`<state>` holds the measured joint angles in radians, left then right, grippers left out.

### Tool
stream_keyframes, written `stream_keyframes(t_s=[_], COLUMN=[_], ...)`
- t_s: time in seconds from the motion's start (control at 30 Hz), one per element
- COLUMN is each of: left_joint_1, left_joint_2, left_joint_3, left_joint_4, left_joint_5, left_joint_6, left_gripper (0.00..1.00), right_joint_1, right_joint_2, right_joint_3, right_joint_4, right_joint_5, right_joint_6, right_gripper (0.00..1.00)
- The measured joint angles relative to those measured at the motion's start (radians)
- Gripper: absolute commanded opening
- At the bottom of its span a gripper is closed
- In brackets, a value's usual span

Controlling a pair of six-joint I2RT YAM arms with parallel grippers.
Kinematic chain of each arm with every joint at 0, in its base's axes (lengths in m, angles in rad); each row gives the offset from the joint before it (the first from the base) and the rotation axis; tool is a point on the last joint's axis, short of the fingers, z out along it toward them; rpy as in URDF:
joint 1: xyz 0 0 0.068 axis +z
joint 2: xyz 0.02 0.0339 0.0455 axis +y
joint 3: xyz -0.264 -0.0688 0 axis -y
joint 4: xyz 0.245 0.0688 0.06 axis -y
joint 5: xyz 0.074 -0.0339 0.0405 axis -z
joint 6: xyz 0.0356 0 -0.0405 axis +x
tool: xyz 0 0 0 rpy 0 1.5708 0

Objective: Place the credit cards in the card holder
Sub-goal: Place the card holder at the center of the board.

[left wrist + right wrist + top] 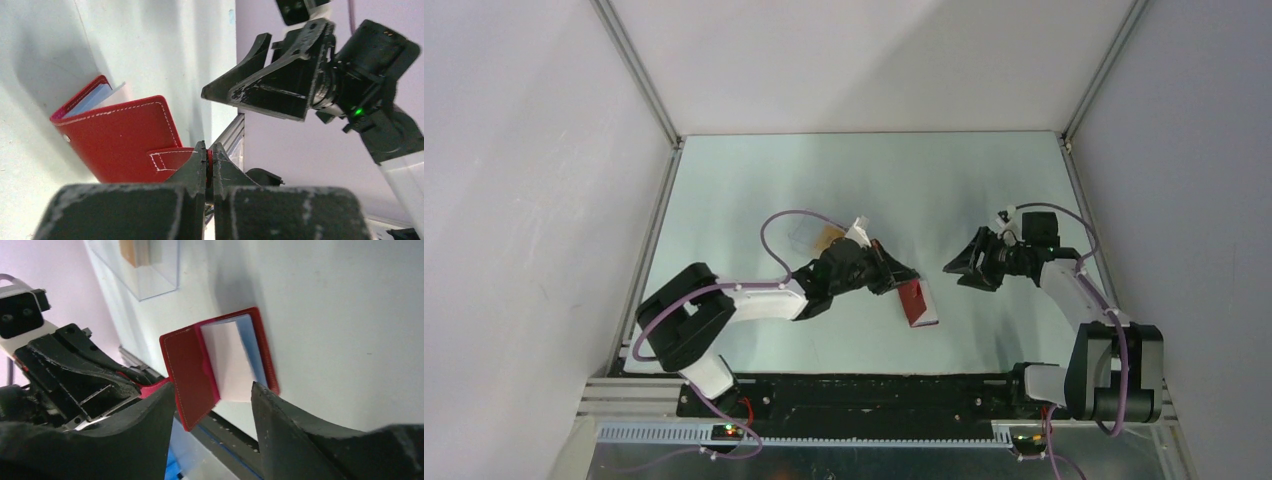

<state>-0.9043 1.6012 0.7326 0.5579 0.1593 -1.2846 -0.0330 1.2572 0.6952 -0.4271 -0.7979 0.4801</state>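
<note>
Robotics lab cell: white panel walls (524, 200) w/ alu frame rails (639, 70), pale table (874, 170).

We see white links and black joints on left arm (759, 300) and right arm (1066, 285), purple cable (794, 212) on each, scuffed black fingers (270, 90), green lamp (358, 110) at three o'clock.

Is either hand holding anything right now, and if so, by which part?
The left hand pinches the red card holder by its closing tab. The right hand is open, holding nothing.
</note>
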Motion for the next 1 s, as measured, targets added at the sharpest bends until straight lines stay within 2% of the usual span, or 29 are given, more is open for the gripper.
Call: stream_keyframes(t_s=[0.1, 0.23, 0.47, 0.73, 0.87, 1.0], left_joint_1=[-0.007, -0.010, -0.010, -0.010, -0.012, -0.012], left_joint_2=[0.025, 0.056, 0.084, 0.087, 0.088, 0.088], left_joint_3=[-0.001, -0.006, -0.044, -0.097, -0.099, -0.111], left_joint_4=[0.000, 0.006, 0.047, 0.105, 0.122, 0.142], left_joint_5=[0.000, -0.002, -0.006, -0.019, -0.025, -0.031], left_joint_6=[0.000, -0.001, -0.017, -0.047, -0.061, -0.077], left_gripper=[0.00, 0.00, 0.00, 0.00, 0.00, 0.00], right_joint_1=[0.000, 0.009, 0.146, 0.233, 0.234, 0.223], right_joint_2=[-0.003, -0.004, 0.114, 0.219, 0.217, 0.170], right_joint_3=[0.017, 0.019, 0.023, 0.023, 0.023, 0.023], right_joint_4=[-0.042, -0.078, -0.056, -0.040, -0.039, -0.039], right_joint_5=[0.061, 0.091, 0.082, 0.120, 0.125, 0.111], right_joint_6=[-0.029, -0.044, 0.003, 0.074, 0.081, 0.092], right_gripper=[0.71, 0.71, 0.55, 0.49, 0.52, 0.62])
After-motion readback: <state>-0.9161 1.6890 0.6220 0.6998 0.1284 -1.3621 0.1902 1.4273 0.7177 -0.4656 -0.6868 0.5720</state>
